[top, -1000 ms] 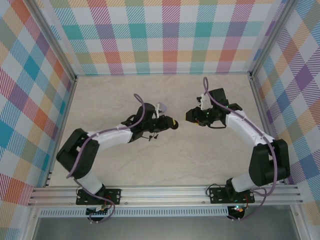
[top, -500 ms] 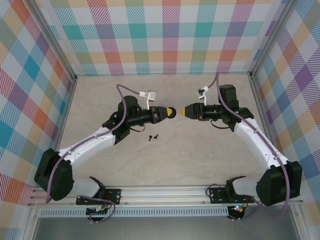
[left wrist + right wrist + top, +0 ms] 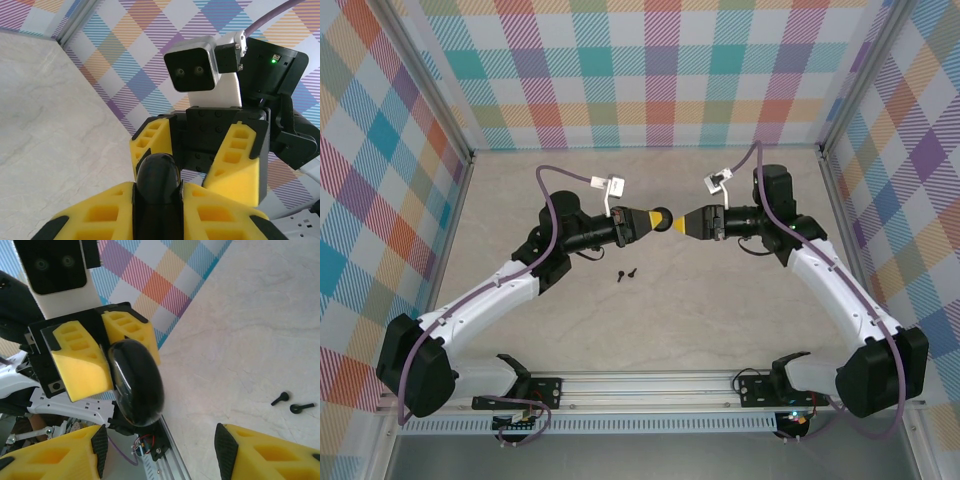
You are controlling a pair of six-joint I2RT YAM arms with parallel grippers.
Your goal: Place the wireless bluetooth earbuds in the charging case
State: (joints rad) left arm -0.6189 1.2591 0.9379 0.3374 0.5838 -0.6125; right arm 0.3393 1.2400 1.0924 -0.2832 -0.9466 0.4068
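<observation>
The charging case [image 3: 663,217] is a glossy black oval, held up off the table with my left gripper [image 3: 653,219] shut on it. In the left wrist view the case [image 3: 157,174] sits between my yellow fingers [image 3: 100,212]. My right gripper [image 3: 683,223] faces it head-on, open, with its tips just short of the case. In the right wrist view the case [image 3: 137,382] hangs ahead of my spread right fingers [image 3: 260,452]. Two tiny black stemmed earbuds [image 3: 620,275] [image 3: 633,269] lie loose on the table below, and show again as earbuds [image 3: 281,398] [image 3: 301,408] in the right wrist view.
The pale marbled table [image 3: 720,320] is ringed by checked walls [image 3: 650,70] and metal corner posts [image 3: 440,110]. An aluminium rail [image 3: 650,385] with both arm bases runs along the near edge. Purple cables [image 3: 545,180] loop above each wrist.
Both arms have risen near the middle and now face each other with a small gap. The left gripper carried the black case up from near the earbuds. The right gripper has opened wider.
</observation>
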